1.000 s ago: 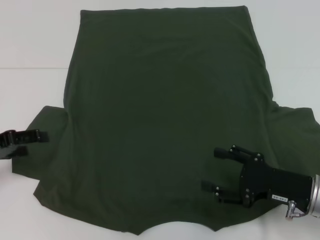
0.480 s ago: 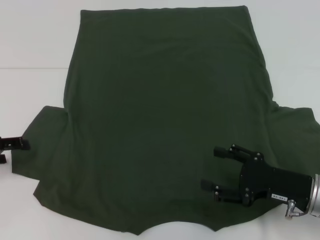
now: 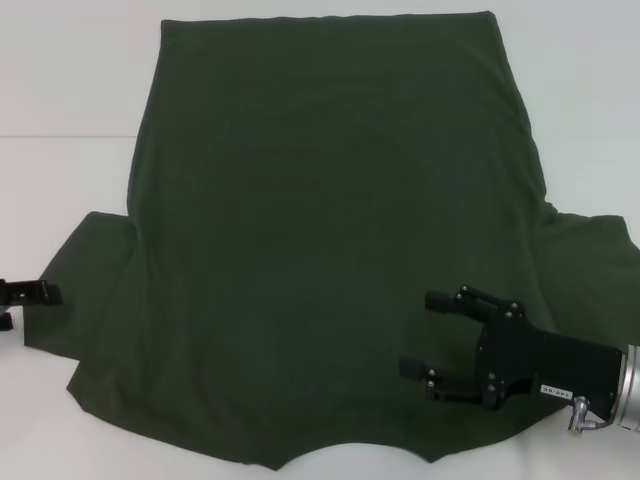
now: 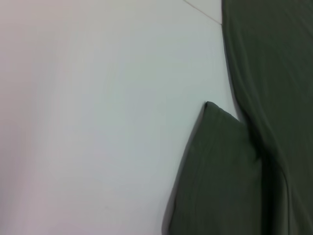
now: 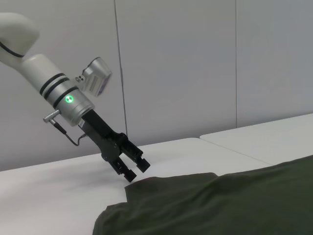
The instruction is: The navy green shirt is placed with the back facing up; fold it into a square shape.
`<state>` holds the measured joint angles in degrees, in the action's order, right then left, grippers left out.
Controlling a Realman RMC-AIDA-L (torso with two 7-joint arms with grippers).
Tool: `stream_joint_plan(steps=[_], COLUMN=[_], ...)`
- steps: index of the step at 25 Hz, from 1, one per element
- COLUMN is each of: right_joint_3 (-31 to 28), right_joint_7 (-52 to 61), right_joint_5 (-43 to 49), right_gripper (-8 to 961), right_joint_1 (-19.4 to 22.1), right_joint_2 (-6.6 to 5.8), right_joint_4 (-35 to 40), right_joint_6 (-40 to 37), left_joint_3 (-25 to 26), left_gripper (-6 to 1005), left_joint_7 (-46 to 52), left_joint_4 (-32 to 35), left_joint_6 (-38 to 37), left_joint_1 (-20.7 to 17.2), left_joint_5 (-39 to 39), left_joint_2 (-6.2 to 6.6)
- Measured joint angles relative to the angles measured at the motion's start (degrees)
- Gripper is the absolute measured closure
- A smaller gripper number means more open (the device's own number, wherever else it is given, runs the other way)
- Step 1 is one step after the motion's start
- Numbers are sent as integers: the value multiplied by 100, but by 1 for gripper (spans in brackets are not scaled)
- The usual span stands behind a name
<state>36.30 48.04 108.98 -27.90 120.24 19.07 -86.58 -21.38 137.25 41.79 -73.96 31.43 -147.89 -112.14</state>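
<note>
Dark green shirt spread flat, plain side up.

The navy green shirt [image 3: 330, 240] lay opened out across most of the frame in the head view, its plain dark forest-green surface showing no print. Its straight hem ran along the top of the frame, and the body widened toward the bottom. One short sleeve stuck out at the middle left and the other at the middle right. The curved neckline sat at the bottom centre of the frame. The cloth was mostly smooth, with faint creases near the upper right side and along the sleeve seams.
</note>
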Motion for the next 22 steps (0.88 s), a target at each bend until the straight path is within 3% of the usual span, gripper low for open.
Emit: stream_joint_plan(steps=[22], right_joint_3=[0], right_joint_7=[4], right_joint_5=[18], right_gripper=[38], right_joint_1=[11], right_joint_2=[0], right_joint_4=[0], right_joint_6=[26], left_joint_3=[-139], left_gripper=[100], left_joint_7=[-71], left_joint_4=[-182], left_joint_6=[110], left_joint_1=[13], left_joint_5=[60], left_joint_2=[-29])
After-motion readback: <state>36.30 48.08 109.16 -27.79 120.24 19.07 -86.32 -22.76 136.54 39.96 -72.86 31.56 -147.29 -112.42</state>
